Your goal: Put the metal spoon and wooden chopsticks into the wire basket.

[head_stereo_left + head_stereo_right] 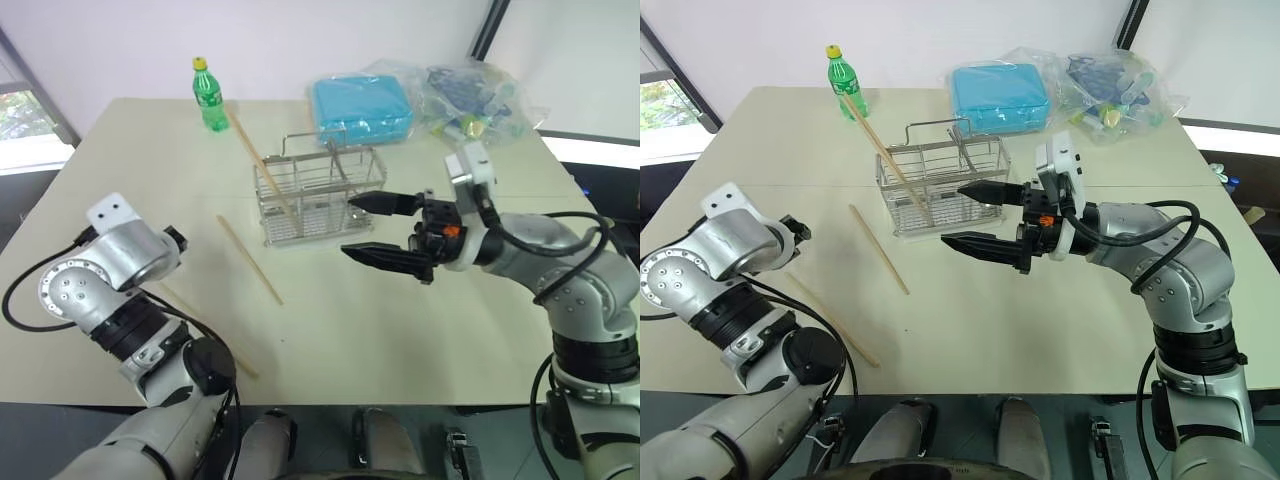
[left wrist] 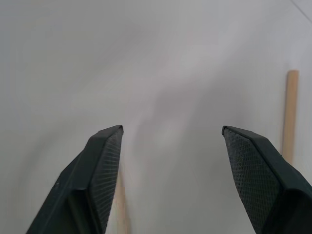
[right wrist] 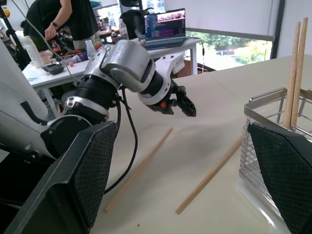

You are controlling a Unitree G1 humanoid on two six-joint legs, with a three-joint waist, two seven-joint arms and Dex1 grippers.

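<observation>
The wire basket (image 1: 320, 195) stands mid-table with two wooden chopsticks (image 3: 294, 73) leaning in its left end, tips out over the rim. Another chopstick (image 1: 250, 260) lies flat on the table in front of the basket's left side. One more (image 1: 860, 348) lies nearer me, partly under my left arm. My left gripper (image 2: 170, 141) hovers open just above the table, a chopstick end (image 2: 291, 112) beside one finger and nothing between the fingers. My right gripper (image 1: 365, 227) is open and empty, held level in front of the basket's right end. I cannot pick out the metal spoon.
A green bottle (image 1: 209, 95) stands at the table's far left. A blue box (image 1: 360, 108) and a plastic bag of items (image 1: 470, 95) lie behind the basket. Bare tabletop (image 1: 400, 330) stretches to the front edge. A person stands at desks (image 3: 63, 19) beyond the table.
</observation>
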